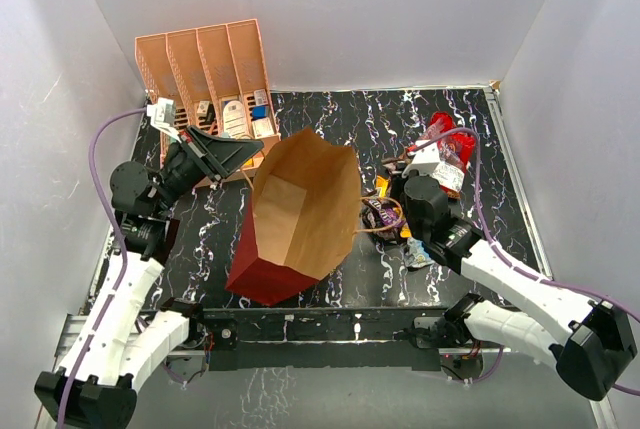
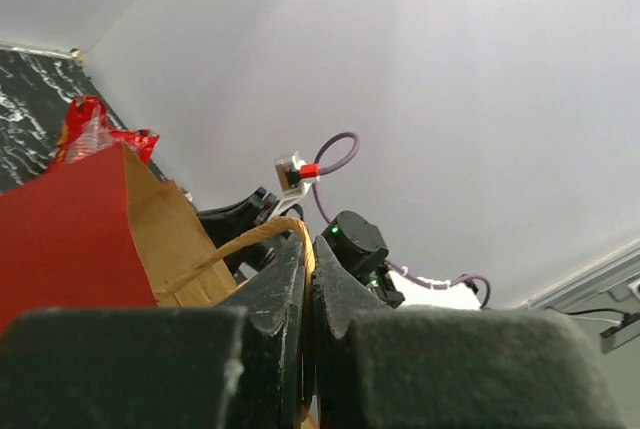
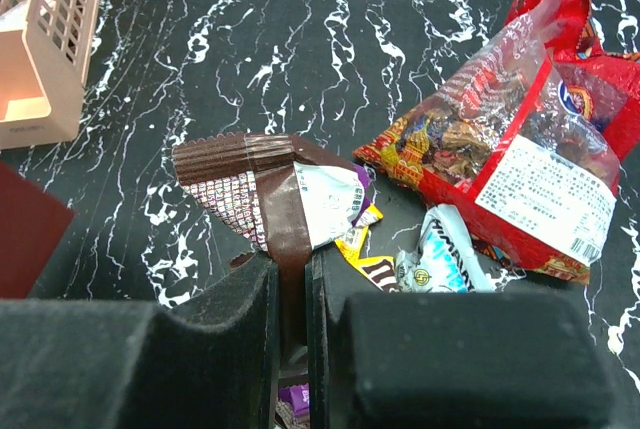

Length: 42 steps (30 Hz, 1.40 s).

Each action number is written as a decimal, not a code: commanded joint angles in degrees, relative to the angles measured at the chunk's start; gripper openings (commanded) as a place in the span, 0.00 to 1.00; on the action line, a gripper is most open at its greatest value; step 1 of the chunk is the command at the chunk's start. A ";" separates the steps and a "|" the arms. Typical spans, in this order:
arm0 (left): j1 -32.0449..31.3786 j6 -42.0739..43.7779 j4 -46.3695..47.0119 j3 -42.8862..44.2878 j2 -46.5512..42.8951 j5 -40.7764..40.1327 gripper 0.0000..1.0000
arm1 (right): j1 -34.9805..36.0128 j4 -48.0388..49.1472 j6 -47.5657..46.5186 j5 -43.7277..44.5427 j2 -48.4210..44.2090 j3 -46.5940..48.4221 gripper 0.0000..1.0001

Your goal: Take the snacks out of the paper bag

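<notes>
- paper bag (image 1: 300, 209) sits mid-table (image 1: 330, 119), tilted, with its mouth open to the top camera. Only kraft lining shows inside and I see no packets there, though the deep end is hard to read.
- left gripper (image 2: 308, 249): jaws pressed together on the tan twisted handle (image 2: 225, 249), at the bag's left rim.
- The handle is thin cord, so it is a secure hold but a floppy one. The bag is light, creases easily, and will probably swing or fold if yanked.
- right gripper (image 3: 293, 269): jaws nearly together, pinching the brown-and-purple packet (image 3: 265, 194) by its lower edge. It is just right of the bag and well above the table.
- That packet looks light, with slick, crinkly foil. An edge or seam pinch probably holds best, since the flat face may slip.
- large sweets bag (image 3: 510, 149) lies on the table right of the paper bag. It is bulky and loose-filled, probably the heaviest item, so take it by the crimped top.
- silver-blue packet (image 3: 440, 259) and yellow packet (image 3: 360, 249) lie against its near side, partly overlapped. They are flat, so pick them by an edge.
- peach rack (image 1: 205, 69) stands at far left.
</notes>
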 commanded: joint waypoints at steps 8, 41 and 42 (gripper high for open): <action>0.26 -8.32 6.86 -11.46 -5.68 -6.33 0.00 | -1.74 0.90 2.58 -1.10 -1.91 1.79 0.08; -7.10 -14.31 5.76 2.38 6.71 -9.10 0.00 | -1.83 -4.98 5.10 -1.56 -0.92 3.78 0.08; -8.90 -13.90 6.19 3.05 7.51 -9.99 0.00 | -1.85 -5.06 5.07 -1.44 -0.93 3.66 0.08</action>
